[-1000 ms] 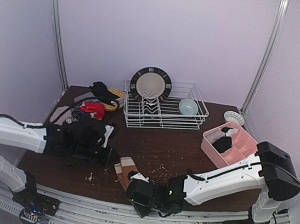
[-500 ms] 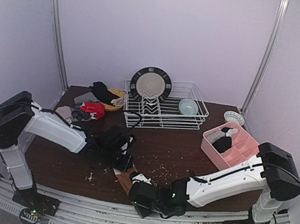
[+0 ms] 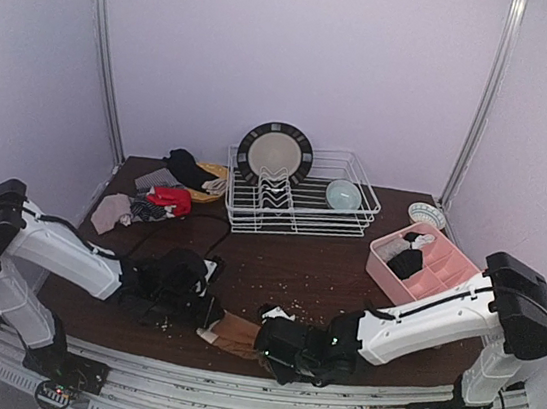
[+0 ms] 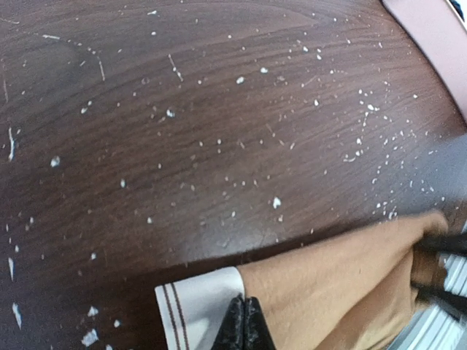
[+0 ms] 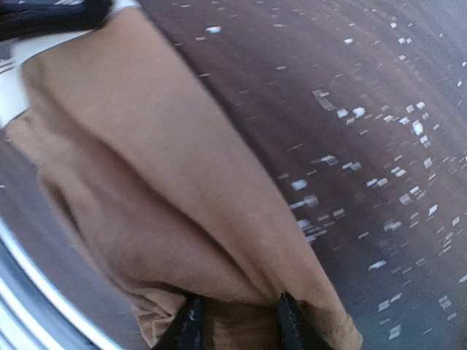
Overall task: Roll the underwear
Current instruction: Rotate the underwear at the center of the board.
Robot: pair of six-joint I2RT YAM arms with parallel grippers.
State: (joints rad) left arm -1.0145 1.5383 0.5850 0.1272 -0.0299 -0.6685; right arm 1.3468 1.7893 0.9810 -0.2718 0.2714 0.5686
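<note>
Spreading step: brown underwear [image 4: 343,284] lies stretched on the counter [image 4: 219,109] between my hands. My left hand [image 4: 244,324] is pinched shut on its waistband [image 4: 193,310]; right hand [image 5: 237,324] seems clamped on the opposite end, view blurry. Next I start the roll, keeping tension.

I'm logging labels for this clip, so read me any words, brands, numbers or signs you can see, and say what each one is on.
No readable text in any view.
The brown underwear has a white waistband with two dark stripes but no lettering.
The pink tray, the dish rack and the plate show no print or logo.
</note>
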